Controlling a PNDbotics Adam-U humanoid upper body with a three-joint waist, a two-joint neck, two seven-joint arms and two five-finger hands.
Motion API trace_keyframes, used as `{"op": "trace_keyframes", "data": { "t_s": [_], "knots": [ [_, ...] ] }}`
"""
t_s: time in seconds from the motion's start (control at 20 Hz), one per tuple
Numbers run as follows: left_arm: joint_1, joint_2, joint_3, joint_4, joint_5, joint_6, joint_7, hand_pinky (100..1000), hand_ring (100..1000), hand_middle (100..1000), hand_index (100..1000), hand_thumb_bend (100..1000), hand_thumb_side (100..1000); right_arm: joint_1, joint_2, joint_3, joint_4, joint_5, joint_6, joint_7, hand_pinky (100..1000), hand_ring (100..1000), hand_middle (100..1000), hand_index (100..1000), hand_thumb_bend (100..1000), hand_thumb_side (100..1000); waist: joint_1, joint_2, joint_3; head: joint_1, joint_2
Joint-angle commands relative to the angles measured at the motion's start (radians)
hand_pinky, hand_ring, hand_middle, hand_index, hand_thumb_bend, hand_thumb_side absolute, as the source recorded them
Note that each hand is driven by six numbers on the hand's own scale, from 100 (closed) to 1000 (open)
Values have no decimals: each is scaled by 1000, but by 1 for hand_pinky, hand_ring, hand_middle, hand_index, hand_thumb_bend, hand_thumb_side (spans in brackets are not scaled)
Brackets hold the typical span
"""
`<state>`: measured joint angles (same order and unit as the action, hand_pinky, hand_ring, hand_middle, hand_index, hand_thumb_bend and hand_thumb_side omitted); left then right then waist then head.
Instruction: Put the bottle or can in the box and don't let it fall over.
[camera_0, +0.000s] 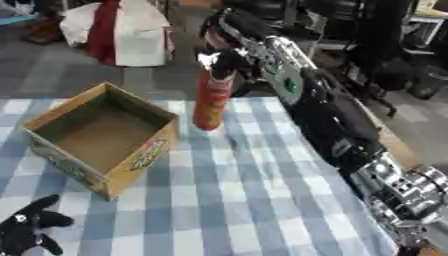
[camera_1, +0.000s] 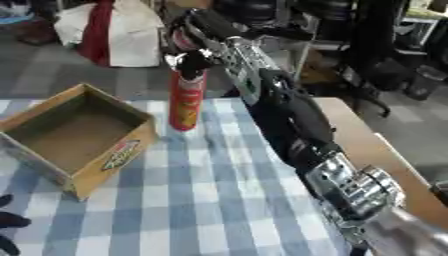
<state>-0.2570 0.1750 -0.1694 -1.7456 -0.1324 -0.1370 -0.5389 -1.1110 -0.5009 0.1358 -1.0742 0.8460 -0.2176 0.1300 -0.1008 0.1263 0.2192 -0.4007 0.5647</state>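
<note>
At about eight o'clock in the left eye view the left hand (camera_0: 26, 227) hovers idle above the table (camera_0: 254, 200), dark fingers relaxed and spread upward, grasping nothing. It is well short of the near corner of the box (camera_0: 105, 135), and I judge that a small twitch there would not reach the cardboard or shift the target.

The box lies toward nine o'clock, open side up and turned corner-on, its inside apparently bare. Its walls look thin and light; a can bumped against the rim would likely slide the box rather than drop in.

Toward twelve o'clock is the can (camera_0: 213, 100), a tall, narrow red cylinder, carried upright just above the checked cloth near the far table edge and close beside the box's right corner. The right hand (camera_0: 226, 59) reaches in along the long dark arm and closes around the can's top; its fingers appear curled on the cap end, though how fully they wrap is blurred.

The risk follows from that high hold. A tall can held at its top may swing like a pendulum when carried, and set down tilted on the box floor it could topple. Catching the base on the near wall would tip it too. A wrinkle in the cloth could trip it if it is dragged instead of kept lifted.
</note>
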Motion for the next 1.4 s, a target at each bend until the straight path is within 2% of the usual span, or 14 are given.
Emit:
{"op": "trace_keyframes", "data": {
  "t_s": [0.05,0.25,0.3,0.35,0.6,0.7,0.75,0.8,0.85,0.9,0.95,1.0,1.1,1.4],
  "knots": [
    [-15,-1,-7,-19,2,-1,-2,554,793,684,976,192,1000,-45,-22,5,-70,-13,-4,2,100,184,317,485,100,229,3,-17,6,-4,-9],
    [-26,-8,-16,-16,7,-1,-11,553,793,683,976,193,1000,-65,4,9,-89,-16,8,-12,100,185,304,483,100,245,-2,-15,27,-19,-14],
    [-30,-10,-18,-16,9,0,-12,553,793,683,976,194,1000,-66,11,11,-91,-14,11,-23,100,189,304,483,100,174,-3,-14,32,-22,-14],
    [-34,-13,-21,-15,10,0,-15,553,793,683,976,194,1000,-65,21,13,-91,-11,14,-36,100,190,301,484,100,252,-4,-12,38,-25,-14],
    [-64,-27,-39,-13,17,1,-31,552,793,683,975,194,1000,-55,79,23,-65,5,33,-117,100,206,304,490,100,269,-11,1,79,-48,-20],
    [-71,-30,-44,-13,20,1,-36,552,794,683,976,194,1000,-50,103,33,-48,-2,32,-135,100,251,370,555,100,240,-13,6,89,-52,-20],
    [-73,-31,-45,-12,20,1,-38,552,794,683,976,194,1000,-46,117,40,-38,3,30,-134,100,370,480,669,100,206,-14,8,91,-53,-20],
    [-74,-31,-46,-12,20,1,-40,552,794,683,976,194,1000,-42,129,48,-25,9,26,-121,100,397,510,701,100,203,-15,9,92,-54,-19],
    [-75,-32,-47,-12,20,1,-41,552,794,683,976,195,1000,-37,138,58,-10,16,20,-94,451,739,829,990,100,243,-16,10,93,-55,-19],
    [-76,-32,-48,-11,20,1,-42,552,794,683,976,195,1000,-33,146,68,6,29,9,-45,857,929,955,1000,100,604,-17,11,94,-56,-20],
    [-76,-32,-49,-11,20,0,-43,552,794,683,976,195,1000,-30,151,72,15,40,-5,-4,934,980,981,1000,100,650,-18,11,95,-56,-22],
    [-77,-32,-50,-11,20,0,-44,552,794,683,976,196,1000,-28,153,69,18,48,-20,23,1000,1000,1000,1000,100,713,-19,11,94,-56,-23],
    [-75,-31,-50,-10,20,1,-44,551,794,683,976,195,1000,-26,150,57,18,43,-38,46,1000,1000,1000,1000,100,751,-20,10,92,-55,-25],
    [-64,-29,-50,-4,16,2,-44,550,795,683,976,195,1000,-34,127,35,-32,-85,-45,19,991,1000,986,1000,100,675,-20,1,76,-50,-23]
  ]
}}
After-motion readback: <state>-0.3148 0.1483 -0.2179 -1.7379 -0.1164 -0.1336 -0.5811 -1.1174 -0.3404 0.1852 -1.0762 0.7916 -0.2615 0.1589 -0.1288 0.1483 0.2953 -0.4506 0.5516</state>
